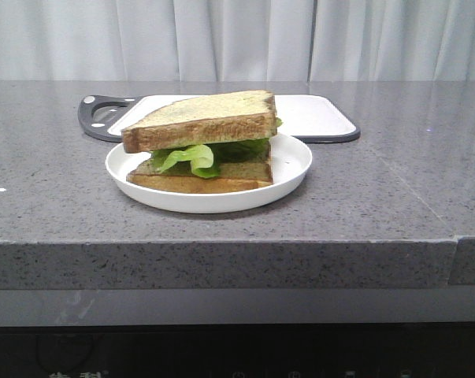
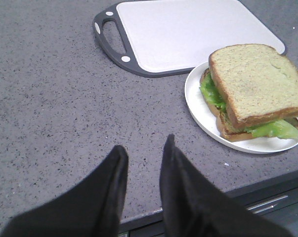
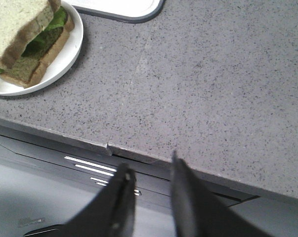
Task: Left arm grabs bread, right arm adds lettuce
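A thick bread slice (image 1: 202, 120) lies on top of a green lettuce leaf (image 1: 196, 156), which rests on a thinner slice (image 1: 209, 177) in a white plate (image 1: 292, 161). The stack also shows in the left wrist view, with the bread (image 2: 255, 81) over the lettuce (image 2: 275, 129), and at a corner of the right wrist view (image 3: 18, 24). My left gripper (image 2: 144, 150) is open and empty over bare counter, apart from the plate (image 2: 198, 106). My right gripper (image 3: 149, 165) is open and empty above the counter's front edge. Neither gripper shows in the front view.
A white cutting board with a dark grey handle (image 1: 316, 118) lies behind the plate; it also shows in the left wrist view (image 2: 178, 29). The grey speckled counter (image 1: 395, 181) has a front edge (image 3: 139, 155) with a seam; dark drawer fronts sit below it.
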Robot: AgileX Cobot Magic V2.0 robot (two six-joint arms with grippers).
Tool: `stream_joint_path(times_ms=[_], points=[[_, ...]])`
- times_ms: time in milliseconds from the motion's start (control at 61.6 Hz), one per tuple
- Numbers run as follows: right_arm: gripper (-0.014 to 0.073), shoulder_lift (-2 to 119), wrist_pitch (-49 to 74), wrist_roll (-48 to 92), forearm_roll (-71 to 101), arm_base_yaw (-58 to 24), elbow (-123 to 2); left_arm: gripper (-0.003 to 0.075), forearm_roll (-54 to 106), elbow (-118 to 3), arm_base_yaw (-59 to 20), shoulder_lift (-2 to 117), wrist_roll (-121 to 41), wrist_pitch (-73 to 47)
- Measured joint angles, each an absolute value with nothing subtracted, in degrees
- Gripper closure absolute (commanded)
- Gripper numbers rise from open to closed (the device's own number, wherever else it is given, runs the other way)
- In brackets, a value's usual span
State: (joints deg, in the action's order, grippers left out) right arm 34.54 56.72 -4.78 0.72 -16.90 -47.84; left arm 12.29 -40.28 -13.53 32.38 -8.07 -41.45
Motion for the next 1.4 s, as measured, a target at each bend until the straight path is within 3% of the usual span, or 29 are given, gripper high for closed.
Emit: stream_joint_path(times_ms=[130, 909, 1395], points=[[0.0718, 34.54, 56.62, -4.78, 0.72, -16.9, -47.84, 0.0741, 12.29, -40.28, -13.53, 32.38, -8.07, -41.0], [0.0712, 34.54, 57.31, -4.85, 0.72, -16.9, -47.84, 0.0741, 12.29, -38.55, -13.28, 30.88, -8.07, -38.71], [0.0712, 34.54, 57.31, -4.85, 0.72, -16.9, -47.84, 0.0741, 15.49, -14.01, -0.92, 6.21, -8.07, -20.06]])
